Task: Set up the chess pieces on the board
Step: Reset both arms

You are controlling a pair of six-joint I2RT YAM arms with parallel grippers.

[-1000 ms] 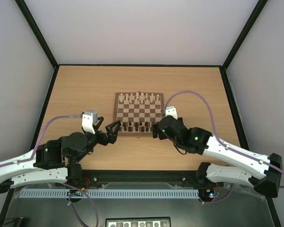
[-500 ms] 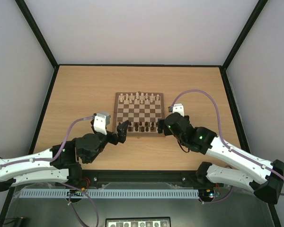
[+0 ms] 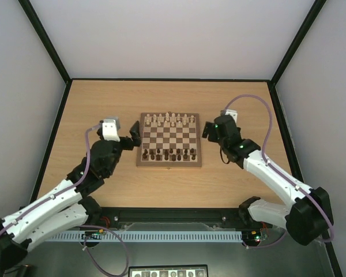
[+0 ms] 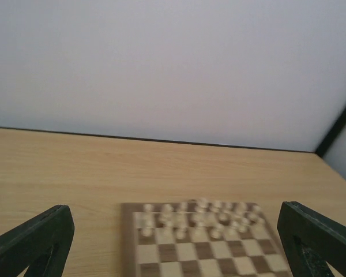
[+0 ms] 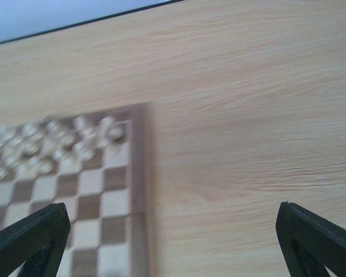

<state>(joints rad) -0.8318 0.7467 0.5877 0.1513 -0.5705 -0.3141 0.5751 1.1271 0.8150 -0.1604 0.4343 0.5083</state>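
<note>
The left gripper (image 3: 134,136) and right gripper (image 3: 208,129) gape wide, holding nothing. The board (image 3: 169,164) lies between them. The chess pieces (image 3: 169,154) stand along its near and far edges, seemingly in 2 rows each.

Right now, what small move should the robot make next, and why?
Probably draw both grippers back away from the board and leave the chess pieces in place. Both grippers stand open and empty beside the board, and those pieces look lined up, though they are too small to judge surely.
</note>
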